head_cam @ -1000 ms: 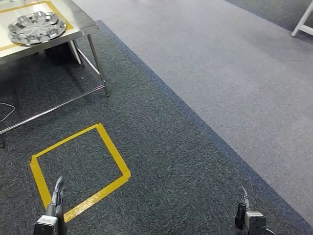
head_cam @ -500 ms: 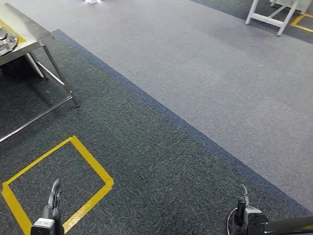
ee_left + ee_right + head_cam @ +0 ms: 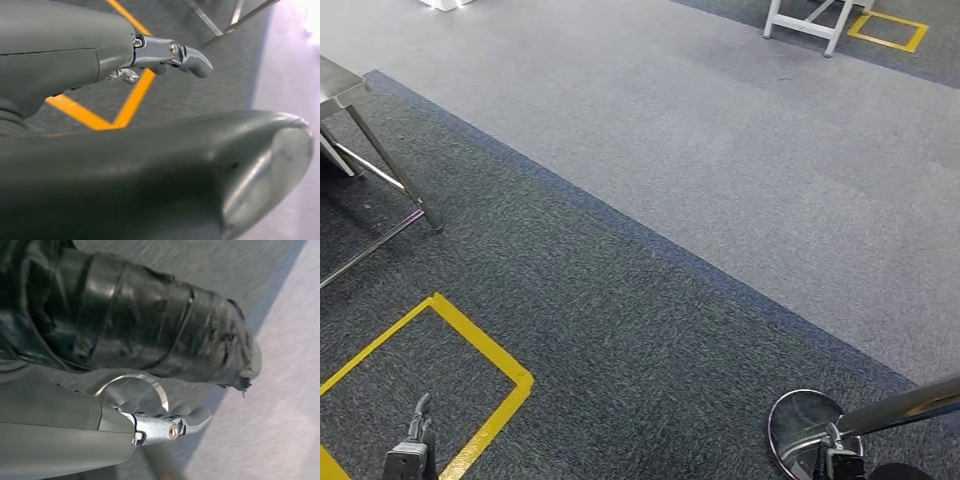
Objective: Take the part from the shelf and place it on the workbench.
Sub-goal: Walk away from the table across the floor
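- Probably in transit with nothing carried: judged to be the walk toward the shelf, the pick not yet made.
- Left hand (image 3: 414, 445) hanging low, just at the near side of the yellow tape rectangle (image 3: 475, 345) on the dark grey carpet. In the left wrist view, fingers (image 3: 188, 55) straight and apart from the thumb, holding nothing.
- Right hand (image 3: 841, 462) hanging well to the right of the yellow tape rectangle, just beside a round chrome stand base (image 3: 799, 425) with a slanting chrome pole (image 3: 909, 405). In the right wrist view, fingers (image 3: 188, 420) stretched out, also holding nothing.
- As for the part: in neither hand, and otherwise cannot tell where.
- Left of and beyond the yellow tape rectangle, the corner of a steel-topped table (image 3: 336, 85) on thin metal legs, possibly the workbench.
- Far beyond the yellow tape rectangle, across a pale grey carpet strip (image 3: 697, 150), white frame legs (image 3: 803, 22) beside a second yellow tape outline (image 3: 887, 30), perhaps the shelf's stand.
- Next, most likely: finish turning, cross the pale strip, square up to the white frame, and steer wide of the chrome stand base.
- Containers: no bin or tray to report. Inside the yellow tape rectangle, just dark carpet.
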Controlling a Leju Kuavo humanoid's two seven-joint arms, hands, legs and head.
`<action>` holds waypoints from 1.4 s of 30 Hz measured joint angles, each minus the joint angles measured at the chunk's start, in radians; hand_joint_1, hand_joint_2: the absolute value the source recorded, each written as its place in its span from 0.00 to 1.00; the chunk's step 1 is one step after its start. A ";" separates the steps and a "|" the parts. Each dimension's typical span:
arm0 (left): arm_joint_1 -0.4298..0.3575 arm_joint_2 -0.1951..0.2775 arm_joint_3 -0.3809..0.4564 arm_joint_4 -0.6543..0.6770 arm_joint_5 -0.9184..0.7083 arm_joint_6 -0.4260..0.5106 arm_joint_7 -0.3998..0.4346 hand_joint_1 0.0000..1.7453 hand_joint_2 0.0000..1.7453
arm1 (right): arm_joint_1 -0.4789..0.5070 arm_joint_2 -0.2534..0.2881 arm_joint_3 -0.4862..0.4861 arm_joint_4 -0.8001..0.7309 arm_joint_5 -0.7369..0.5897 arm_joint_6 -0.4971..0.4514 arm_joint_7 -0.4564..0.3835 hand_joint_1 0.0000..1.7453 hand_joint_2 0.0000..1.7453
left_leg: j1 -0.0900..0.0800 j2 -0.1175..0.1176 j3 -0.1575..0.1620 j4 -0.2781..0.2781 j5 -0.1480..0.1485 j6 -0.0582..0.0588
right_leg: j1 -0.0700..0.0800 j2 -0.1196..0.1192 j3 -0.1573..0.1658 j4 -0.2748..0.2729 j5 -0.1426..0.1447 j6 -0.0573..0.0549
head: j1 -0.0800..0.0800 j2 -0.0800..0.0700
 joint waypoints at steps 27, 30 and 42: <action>-0.195 0.148 0.608 0.722 -0.301 0.112 0.088 0.00 0.00 | -0.122 -0.146 -0.357 0.670 0.280 -0.237 0.168 0.00 0.00 | 0.000 -0.019 -0.003 -0.010 0.011 0.012 | -0.011 0.053 -0.121 0.246 -0.108 0.020 | -0.004 0.000; -0.198 0.154 0.617 0.751 -0.387 0.143 0.134 0.00 0.00 | -0.124 -0.147 -0.367 0.682 0.302 -0.246 0.196 0.00 0.00 | -0.003 0.007 0.004 -0.006 0.003 0.000 | -0.009 0.001 -0.003 0.033 -0.023 0.013 | -0.001 0.000; -0.190 0.230 0.522 0.904 -0.733 0.080 0.524 0.00 1.00 | -0.136 -0.196 -0.312 0.736 0.528 -0.173 0.406 0.00 0.00 | 0.005 -0.075 -0.102 0.272 -0.123 -0.033 | 0.001 0.099 0.027 -0.020 0.006 -0.037 | -0.026 0.000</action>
